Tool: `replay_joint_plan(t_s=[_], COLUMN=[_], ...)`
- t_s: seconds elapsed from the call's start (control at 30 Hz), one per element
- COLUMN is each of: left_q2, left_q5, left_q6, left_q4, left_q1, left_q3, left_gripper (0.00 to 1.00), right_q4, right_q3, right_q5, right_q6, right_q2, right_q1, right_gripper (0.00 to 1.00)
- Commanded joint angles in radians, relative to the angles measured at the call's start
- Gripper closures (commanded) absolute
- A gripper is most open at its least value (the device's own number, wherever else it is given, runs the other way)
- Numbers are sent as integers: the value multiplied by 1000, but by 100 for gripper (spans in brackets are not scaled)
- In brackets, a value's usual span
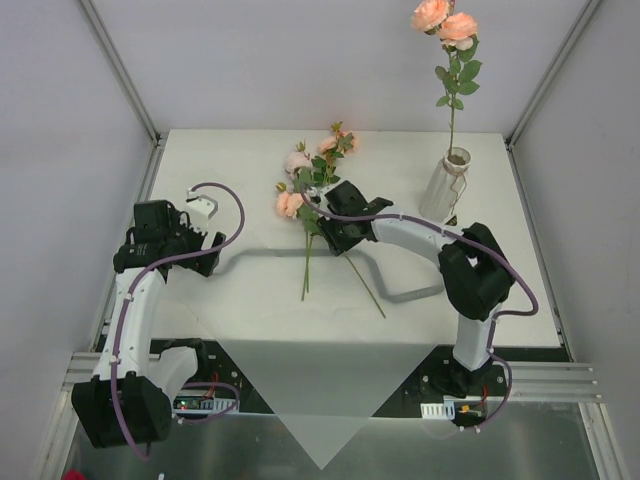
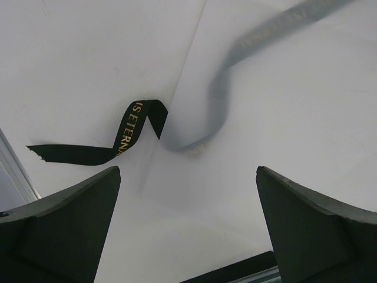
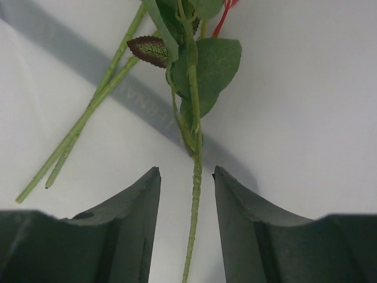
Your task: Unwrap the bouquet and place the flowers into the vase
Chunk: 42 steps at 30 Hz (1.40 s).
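i have the right gripper (image 3: pixel 187 174) down over the loose flowers (image 1: pixel 310 180), which lie near the middle of the table (image 1: pixel 200 160) with their blooms toward the far side and their stems pointing back at me. its jaws are parted, released: one green stem (image 3: pixel 194 200) runs straight between them with a sliver of space on either side, neither pad pressing it. two more bare stems (image 3: pixel 82 127) lie off to the left in the wrist view. the left gripper (image 2: pixel 188 177) is spread wide with nothing in it, hanging over the white paper (image 1: pixel 320 400), which is flat on the table with a corner drooping off the near edge. a dark ribbon (image 2: pixel 126 132) with gold lettering curls beside the sheet and shows grey through it. the vase (image 1: pixel 445 185) stands upright at the far right, holding one tall rose stem (image 1: pixel 452 110).
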Motion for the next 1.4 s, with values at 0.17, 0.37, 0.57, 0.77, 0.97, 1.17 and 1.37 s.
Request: replay_joint_plan(t_s=[0.17,0.37,0.57,0.77,0.97,1.17,1.37], left_q2=[-20,-17,-23,-25,-16,-14,-14], left_q5=[-11,-11,-16,-27,-24,-16,-13], left_q6=[13,15,16,16,6,1,3], left_q4=[2,2,-1,-5,-5,-9,-11], left_q1=[-7,-6,-7,-7,-6,-6,-7], left_q3=[-9,-14,-8,-8,3,9,9], left_gripper=[1,1,1,1,1,1,1], right_q4=[-59,-41,-18,-9,3,153,732], right_q3=[108,111,128,177,369,430,97], right_q5=[23,17,-55,-72,-86,0,182], right_q6=[-67,-81,-53,-26,-27,-142,-266], right_q2=[88,119,151,53,-154,-379,-624], right_q1=[-4,-10,-42,-46,-63,-91,-204], right_gripper=[58,62,87,99,99,99,99])
